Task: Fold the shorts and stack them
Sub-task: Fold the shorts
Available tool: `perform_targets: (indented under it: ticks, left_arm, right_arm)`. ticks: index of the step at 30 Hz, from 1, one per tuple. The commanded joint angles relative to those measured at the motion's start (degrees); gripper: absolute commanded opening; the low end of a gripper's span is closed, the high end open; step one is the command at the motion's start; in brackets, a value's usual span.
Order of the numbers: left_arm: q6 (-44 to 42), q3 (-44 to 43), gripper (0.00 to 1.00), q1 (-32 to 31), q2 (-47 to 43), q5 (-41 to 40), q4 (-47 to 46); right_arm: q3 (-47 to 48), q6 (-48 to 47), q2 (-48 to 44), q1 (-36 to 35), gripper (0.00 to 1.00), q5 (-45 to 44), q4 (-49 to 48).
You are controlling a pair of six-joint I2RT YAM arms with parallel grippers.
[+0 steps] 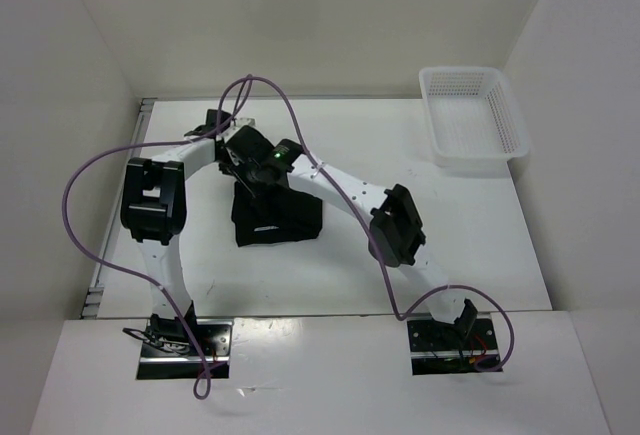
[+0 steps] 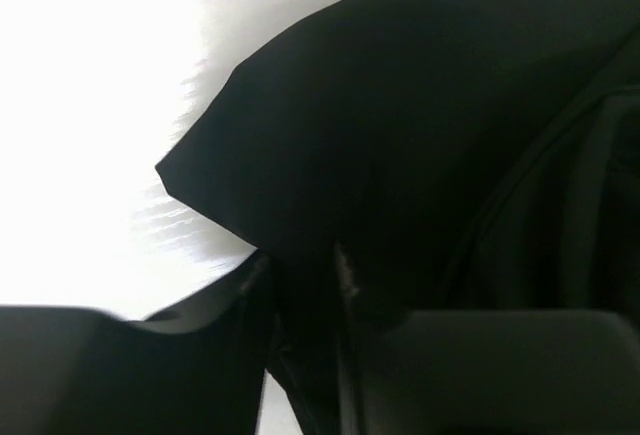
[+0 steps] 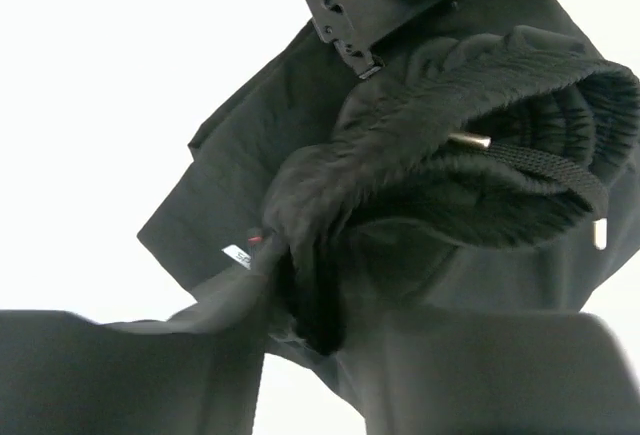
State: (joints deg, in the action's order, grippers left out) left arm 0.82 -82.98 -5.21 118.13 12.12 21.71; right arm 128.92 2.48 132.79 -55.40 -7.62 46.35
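The black shorts (image 1: pixel 278 217) lie bunched on the white table left of centre. Both grippers meet over their far edge. My left gripper (image 1: pixel 232 155) is partly open over a fold of the shorts, which fill the left wrist view (image 2: pixel 400 135) between the dark fingers (image 2: pixel 200 345). My right gripper (image 1: pixel 258 173) is opening at the elastic waistband; the right wrist view shows the gathered waistband (image 3: pixel 470 105), a drawstring with a metal tip (image 3: pixel 470 140) and a small white label (image 3: pixel 236 255) beside the finger.
A white mesh basket (image 1: pixel 472 120) stands at the far right of the table. Purple cables (image 1: pixel 270 95) loop over the arms. White walls close in the table at the left, the back and the right.
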Motion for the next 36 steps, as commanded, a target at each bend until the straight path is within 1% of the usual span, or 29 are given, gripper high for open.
perform_targets:
  ticks: [1, 2, 3, 5, 7, 10, 13, 14, 16, 17, 18, 19, 20, 21, 22, 23, 24, 26, 28, 31, 32, 35, 36]
  left_arm:
    - [-0.82, -0.07, 0.4, -2.17, 2.99, -2.88, 2.89]
    - [-0.82, -0.08, 0.44, -1.56, 2.99, -4.98, 2.89]
    - [-0.82, -0.08, 0.5, -0.95, 2.47, -5.96, 2.89]
    - [-0.82, -0.08, 0.57, 0.37, 0.88, -8.94, 2.29]
    - [-0.82, -1.39, 0.63, 3.01, -0.17, -10.18, 2.28]
    - [-0.82, -2.97, 0.65, 6.26, -3.24, -10.89, 2.28]
    - [-0.82, -3.77, 0.65, 6.79, -8.6, -9.76, 2.8]
    - [-0.82, -3.77, 0.65, 6.1, -10.27, -8.01, 2.81]
    - [-0.82, -3.25, 0.65, 3.73, -15.36, -6.07, 5.17]
    - [-0.82, -3.24, 0.65, 2.94, -16.86, -4.4, 6.31]
    - [-0.82, -1.5, 0.63, 2.23, -19.49, -0.3, 8.85]
    - [-0.82, -0.61, 0.63, 0.48, -20.47, 1.14, 10.09]
    - [-0.82, 0.27, 0.63, -0.4, -21.18, 2.46, 11.49]
    - [-0.82, 2.36, 0.63, -1.2, -21.18, 3.34, 14.03]
    - [-0.82, 3.78, 0.63, -2.77, -21.18, 3.96, 14.67]
    - [-0.82, 5.27, 0.63, -3.39, -21.18, 3.96, 14.67]
    - [-0.82, 6.76, 0.63, -3.92, -21.18, 3.96, 14.67]
    - [-0.82, 9.75, 0.64, -5.06, -20.48, 3.96, 12.93]
    - [-0.82, 11.17, 0.65, -6.82, -19.87, 0.82, 10.9]
    - [-0.82, 11.7, 0.65, -7.36, -18.64, -1.13, 8.97]
    - [-0.82, 11.7, 0.65, -7.96, -18.02, -1.13, 8.96]
    - [-0.82, 11.7, 0.65, -8.5, -17.5, -1.66, 8.34]
    - [-0.82, 11.7, 0.64, -9.02, -17.49, -1.66, 8.34]
  right_arm:
    - [2.03, -0.02, 4.66, -1.38, 0.46, 4.1, -2.31]
    - [2.03, -0.02, 4.67, -1.38, 0.54, 4.71, -2.31]
    - [2.82, -0.02, 4.67, -1.38, 0.6, 5.41, -2.31]
    - [3.7, -0.02, 3.97, -1.38, 0.64, 9.26, -2.31]
    - [5.54, -0.02, 3.44, -1.38, 0.66, 11.82, -2.31]
    - [7.39, -0.02, 1.34, -2.52, 0.66, 15.52, -2.31]
    - [6.35, 2.69, -2.79, -2.52, 0.66, 13.43, -2.84]
    - [3.3, 3.23, -4.37, -2.52, 0.66, 10.72, -3.71]
    - [-1.98, 5.67, -10.43, -1.74, 0.66, 8.94, -6.61]
    - [-9.06, 6.91, -12.97, -0.51, 0.67, 7.72, -8.01]
    - [-13.22, 8.14, -18.57, 0.45, 0.67, 7.71, -11.59]
    - [-17.52, 11.11, -21.49, 1.42, 0.69, 7.1, -13.54]
    - [-26.44, 12.88, -24.31, 2.56, 0.69, 7.09, -15.39]
    - [-30.62, 14.64, -27.03, 5.1, 0.69, 6.48, -18.46]
    - [-34.49, 16.4, -31.5, 6.43, 0.69, 5.69, -19.53]
    - [-40.97, 18.85, -33.02, 7.57, 0.69, 5.68, -20.15]
    - [-43.47, 19.66, -34.17, 9.06, 0.7, 4.12, -20.16]
    - [-49.52, 19.67, -34.97, 9.77, 0.73, 3.41, -20.77]
    - [-53.23, 20.19, -34.97, 9.78, 0.75, 2.87, -21.29]
    - [-56.14, 20.8, -33.22, 9.78, 0.77, 2.87, -22.0]
    - [-56.85, 21.42, -33.21, 9.78, 0.77, 2.87, -23.57]
    - [-59.57, 23.0, -33.21, 10.92, 0.78, 5.59, -27.26]
    - [-60.1, 24.31, -32.69, 10.92, 0.78, 6.12, -27.88]
